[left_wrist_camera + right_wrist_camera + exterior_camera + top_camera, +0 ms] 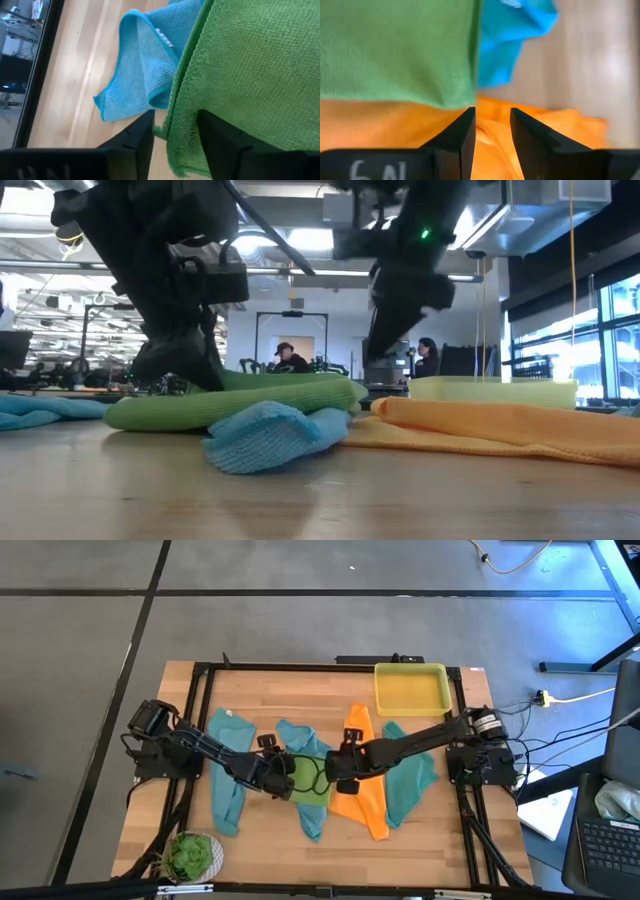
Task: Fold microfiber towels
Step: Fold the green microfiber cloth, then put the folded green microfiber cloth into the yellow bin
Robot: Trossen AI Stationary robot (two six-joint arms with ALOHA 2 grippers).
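The lime green towel lies folded at mid-table, resting on a light blue towel and on the orange towel. My left gripper is low at its left edge. Its fingers are a little apart and stand on either side of the green hem. My right gripper is at the towel's right end, fingers slightly apart over the orange towel, just beside the green corner. A second light blue towel lies at the left and the teal towel at the right.
A yellow plastic tray stands at the table's far right. A small green plant sits at the near left corner. A black frame runs round the tabletop. People show in the room beyond.
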